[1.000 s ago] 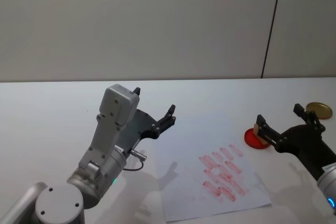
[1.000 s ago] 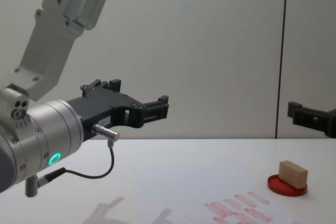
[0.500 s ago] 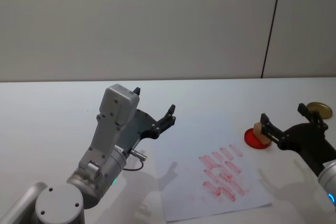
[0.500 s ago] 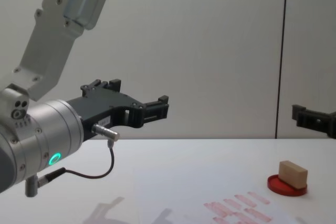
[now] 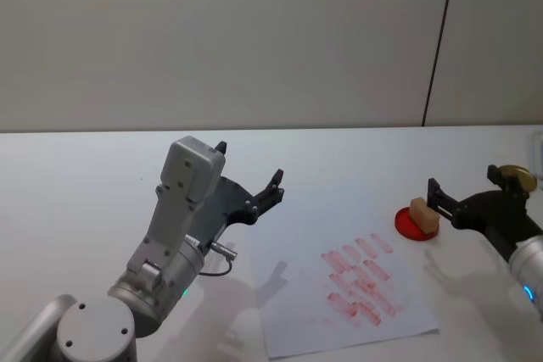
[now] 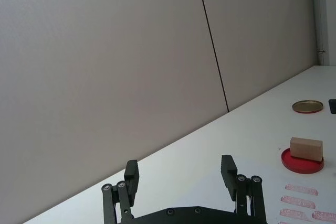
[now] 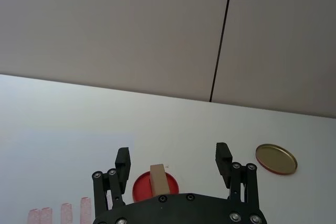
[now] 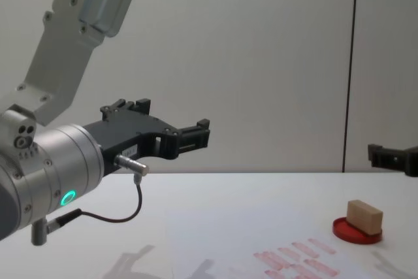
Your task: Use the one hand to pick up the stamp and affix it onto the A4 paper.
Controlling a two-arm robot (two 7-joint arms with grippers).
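Note:
The tan stamp (image 5: 422,212) stands on the red ink pad (image 5: 408,226), right of the A4 paper (image 5: 293,294), which carries rows of pinkish prints (image 5: 361,281). My right gripper (image 5: 464,181), the hand with the blue ring, hovers open just right of the stamp and holds nothing. From the chest it sits at the right edge (image 8: 392,158), well above the stamp (image 8: 364,217). In the right wrist view the stamp (image 7: 159,178) lies ahead, between the spread fingers (image 7: 123,157). My left gripper (image 5: 250,164) hangs open over the paper's left side, parked.
A gold round lid (image 5: 517,177) lies on the white table (image 5: 85,175) beyond the right gripper, near the right edge. The bulky left arm (image 8: 59,161) fills the left foreground. Grey wall panels stand behind the table.
The right gripper has drawn back to the right, away from the stamp, still open. The stamp, the pad, the paper and the left arm have not moved.

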